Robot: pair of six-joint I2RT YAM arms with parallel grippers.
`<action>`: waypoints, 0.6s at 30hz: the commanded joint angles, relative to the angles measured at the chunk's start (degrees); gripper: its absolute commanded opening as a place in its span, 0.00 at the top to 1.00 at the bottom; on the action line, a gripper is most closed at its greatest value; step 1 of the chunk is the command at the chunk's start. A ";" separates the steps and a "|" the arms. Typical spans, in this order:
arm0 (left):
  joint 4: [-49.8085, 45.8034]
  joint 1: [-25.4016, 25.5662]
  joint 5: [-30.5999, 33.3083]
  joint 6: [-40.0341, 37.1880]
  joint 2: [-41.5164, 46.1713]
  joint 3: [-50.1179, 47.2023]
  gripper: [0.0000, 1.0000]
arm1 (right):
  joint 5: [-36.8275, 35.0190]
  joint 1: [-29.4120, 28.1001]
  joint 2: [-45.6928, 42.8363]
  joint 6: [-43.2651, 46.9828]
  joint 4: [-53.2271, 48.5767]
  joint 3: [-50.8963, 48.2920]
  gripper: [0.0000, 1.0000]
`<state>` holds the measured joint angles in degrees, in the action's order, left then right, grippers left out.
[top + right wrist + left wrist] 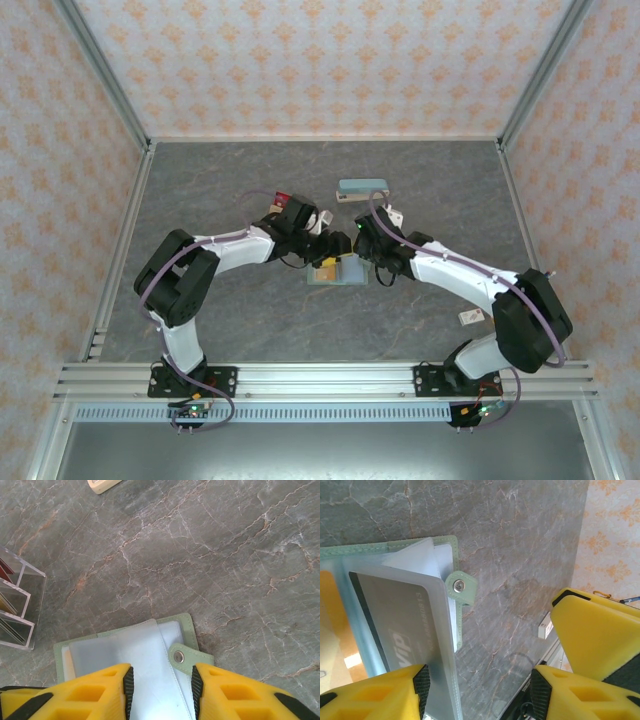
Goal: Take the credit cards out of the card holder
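Credit cards (395,630) are tucked in the card holder (337,273), which lies open and flat on the table between my two pincers, near the middle of the tabletop. Through its clear sleeve I read a grey card (410,610) marked VIP. An orange-yellow card (331,625) shows in the panel beside it.

My left pincer (479,682) stands wide. One yellow finger (375,695) hangs over the sleeve and the other over bare table. The holder's edge with its snap tab (460,587) lies in the gap, clamped by nothing.

My right pincer (161,675) is narrower but parted too, its fingers straddling the sleeve just beside the snap tab. Whether they press on it I cannot tell.

A clear rack (20,605) with card edges in its slots stands near the holder. The table (230,330) is grey and stone-patterned with rusty veins. A teal case (362,187) lies farther back, apart from the holder. Pale wallpaper (320,60) with orange motifs closes three sides, with metal posts (105,72) at the corners.
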<state>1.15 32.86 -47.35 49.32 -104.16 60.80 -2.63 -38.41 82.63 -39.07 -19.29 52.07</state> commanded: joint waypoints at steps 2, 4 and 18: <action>5.34 0.22 -2.12 1.57 -0.32 1.11 0.45 | -2.53 -0.08 -2.10 -1.35 -1.81 -0.37 0.62; 4.56 0.41 -1.57 1.35 -1.65 1.93 0.53 | -3.07 -0.08 -2.36 -1.53 -1.81 -0.48 0.63; -1.72 -1.38 2.87 -1.86 -0.90 2.27 0.76 | 8.04 -0.09 3.64 2.18 -0.53 3.10 0.77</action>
<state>1.89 32.53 -46.57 49.41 -107.81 62.76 1.58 -38.46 84.01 -38.48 -19.66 53.01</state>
